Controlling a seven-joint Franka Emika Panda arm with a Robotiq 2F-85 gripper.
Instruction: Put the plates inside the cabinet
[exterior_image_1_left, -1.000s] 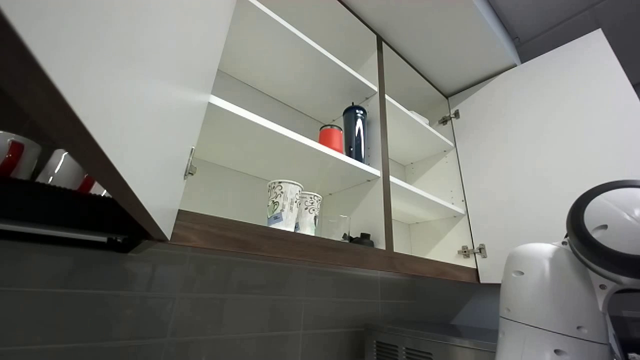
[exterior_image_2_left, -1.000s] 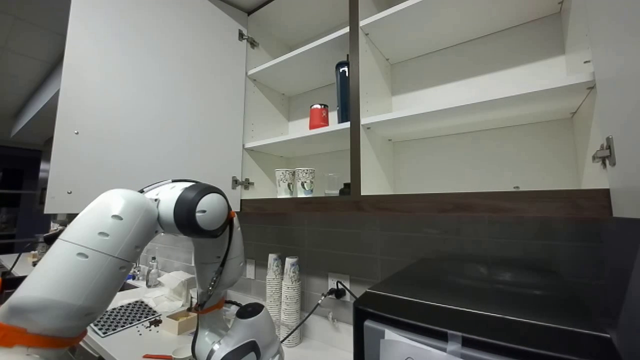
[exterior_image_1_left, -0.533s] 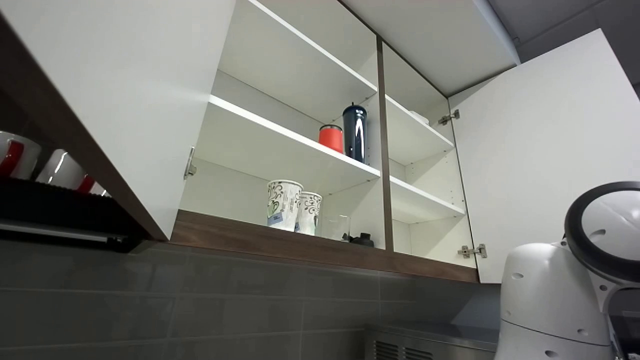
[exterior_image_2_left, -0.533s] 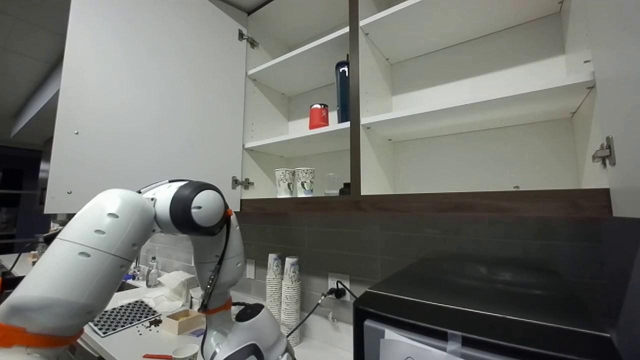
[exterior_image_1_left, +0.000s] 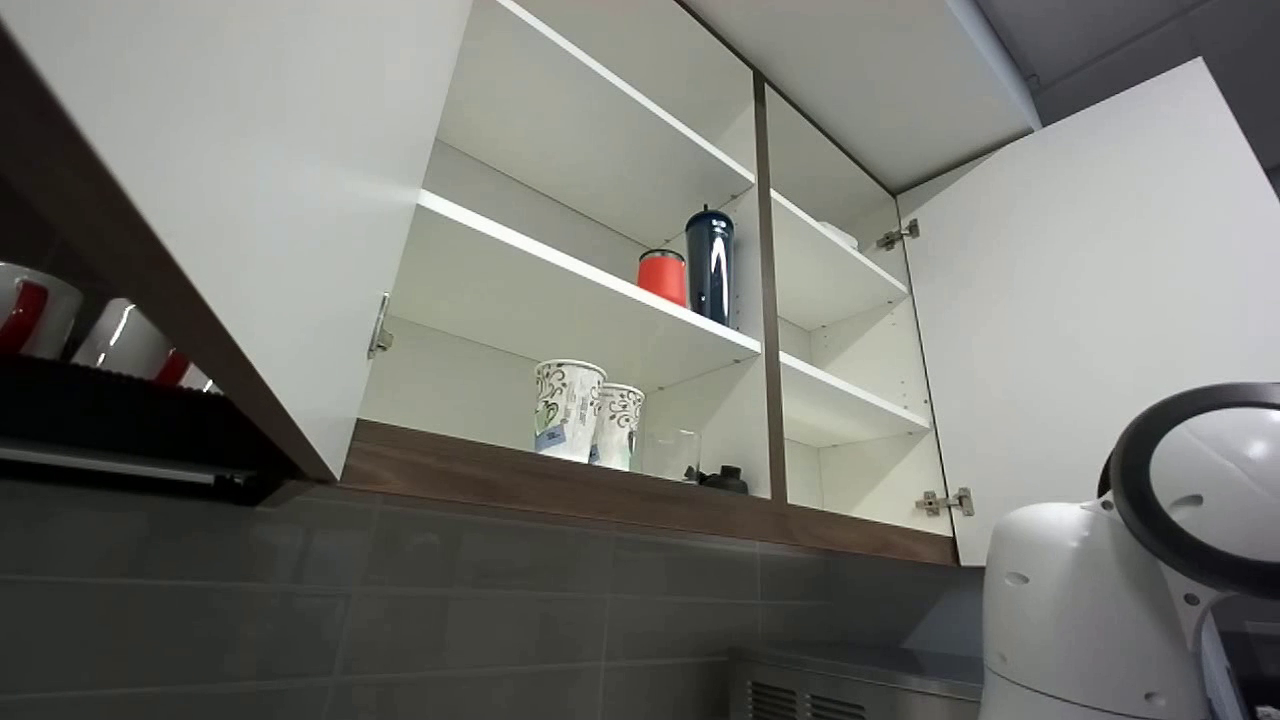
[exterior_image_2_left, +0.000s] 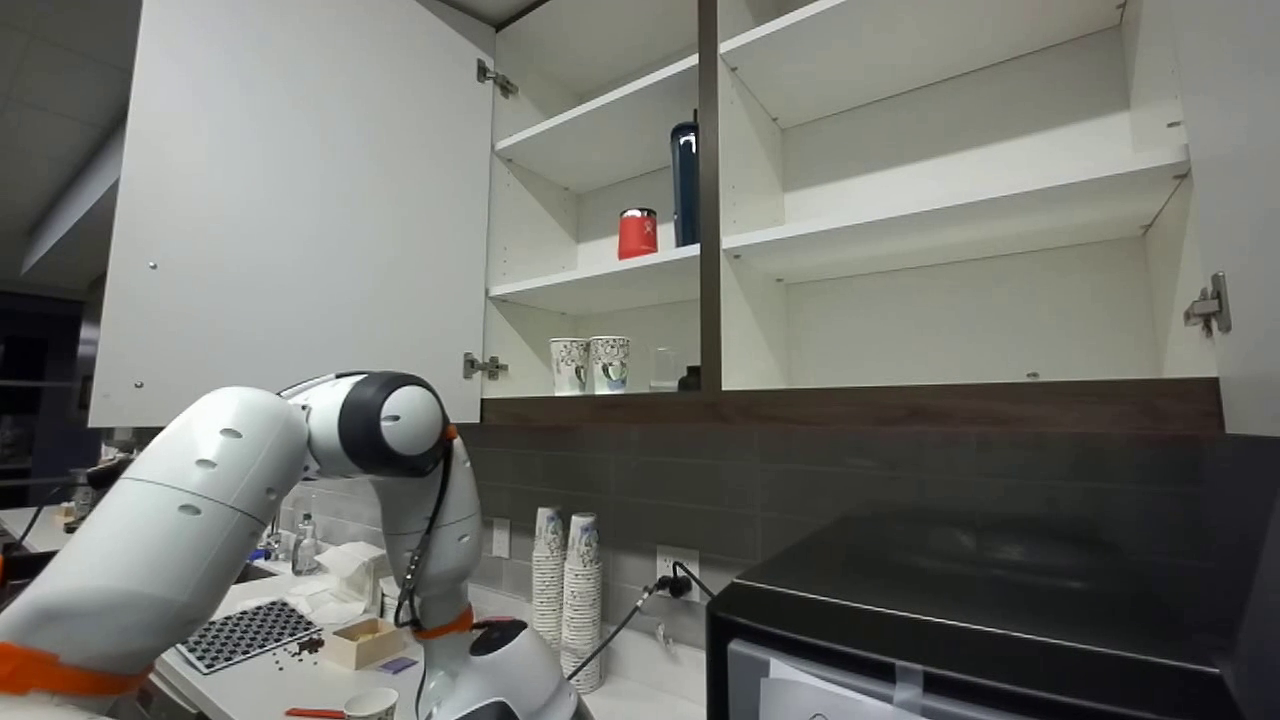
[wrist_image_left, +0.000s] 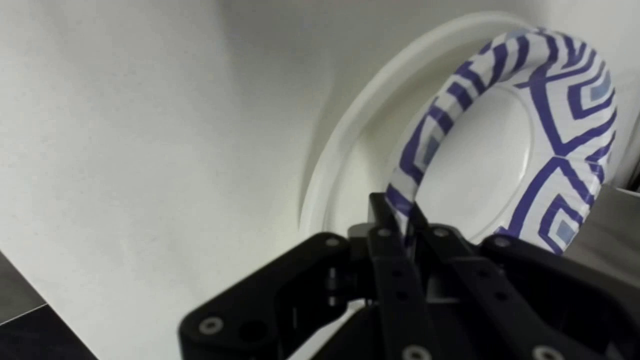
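Kitchen counter (exterior_image_2_left: 262, 685) below, open cabinet (exterior_image_2_left: 709, 230) above: the robot's arm (exterior_image_2_left: 230, 520) has just shifted slightly, gripper (wrist_image_left: 399, 207) pinching the rim of a tilted, blue-patterned plate (wrist_image_left: 477, 155) that apparently awaits shelving.

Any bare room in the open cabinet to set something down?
In the cabinet, the right bay looks free between lower shelf, upper shelf and dark divider, though low things could hide. Crowded: lower left bay, with patterned cups, clear container and black object.

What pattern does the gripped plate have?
The plate is white with purple-blue stripes and nested diamond shapes; it shows best in the wrist view.
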